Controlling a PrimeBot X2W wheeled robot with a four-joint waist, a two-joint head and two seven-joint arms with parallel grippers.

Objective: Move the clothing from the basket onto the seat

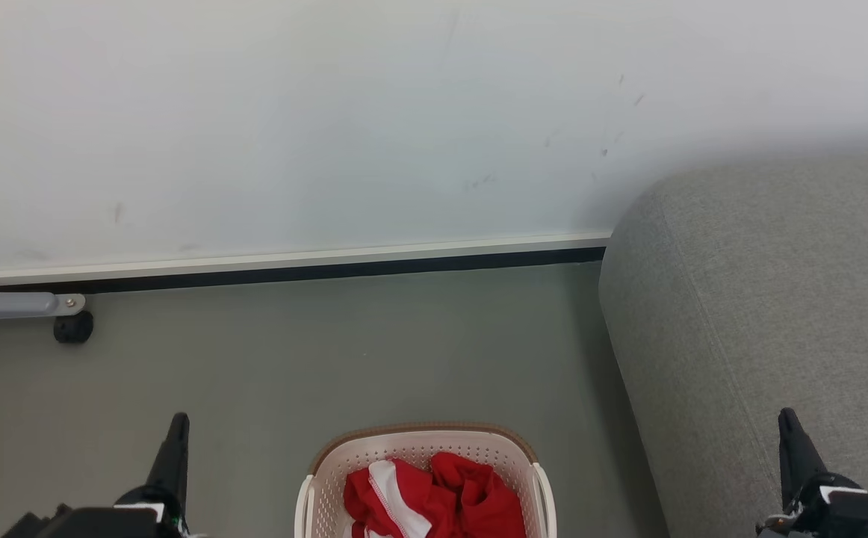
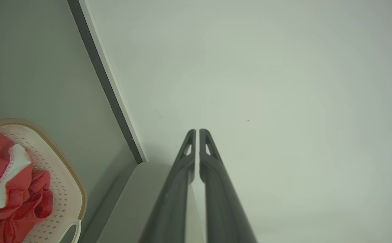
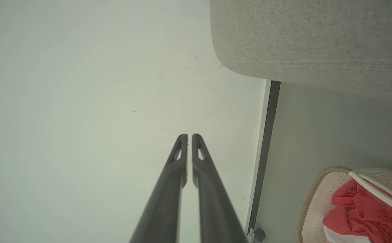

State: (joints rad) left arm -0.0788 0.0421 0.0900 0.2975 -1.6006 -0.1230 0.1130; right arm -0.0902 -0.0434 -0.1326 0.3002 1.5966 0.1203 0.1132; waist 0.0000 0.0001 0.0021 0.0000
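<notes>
You saw soft red cloth clothes [image 1: 471, 493] in a matt, perforated plastic basket [image 1: 411, 447]; the seat [image 1: 763, 299] wore rough grey woven fabric.

A smooth grey-green floor [image 1: 292, 359] stretches ahead of the left gripper to a dark skirting strip [image 1: 329, 270]. The basket [image 1: 423, 436], cream with a brown rim, stands on it between the left gripper [image 1: 179, 420] and the right gripper [image 1: 785, 415]. The big grey seat [image 1: 763, 299] rests on the floor on the right gripper's side, near the basket, and a grey metal leg with a black caster [image 1: 73, 327] stands ahead of the left gripper, by the skirting.
</notes>
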